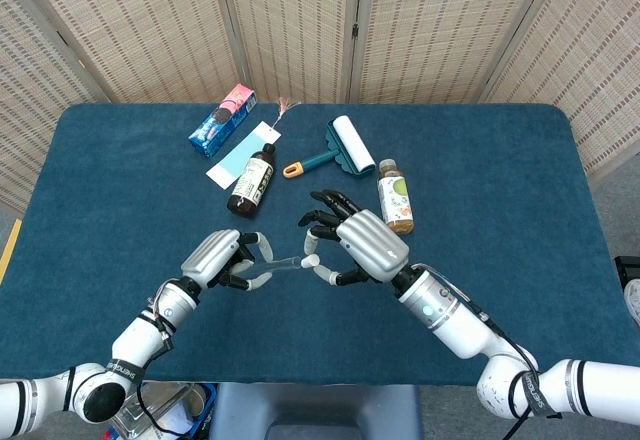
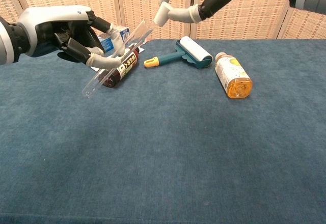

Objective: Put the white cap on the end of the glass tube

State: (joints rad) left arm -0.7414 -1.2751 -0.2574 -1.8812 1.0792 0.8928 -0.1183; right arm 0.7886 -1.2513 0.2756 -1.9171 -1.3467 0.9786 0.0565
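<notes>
The left hand (image 2: 63, 30) grips the glass tube (image 2: 116, 60) tilted above the blue surface (image 2: 168, 147). The right hand (image 1: 355, 248) pinches the white cap (image 2: 162, 15) just beside the tube's upper end, possibly touching. Farther back lie a brown bottle (image 1: 252, 181), a lint roller (image 1: 340, 148) and an orange bottle (image 2: 232, 76), before wicker screens (image 1: 300, 20).

Bright, even, diffuse light in both views; shadows faint and soft; focus sharp; no glare or blur.

left hand (image 1: 215, 257): silver back, black-and-white fingers | right hand (image 1: 355, 247): same | white forearms
</notes>
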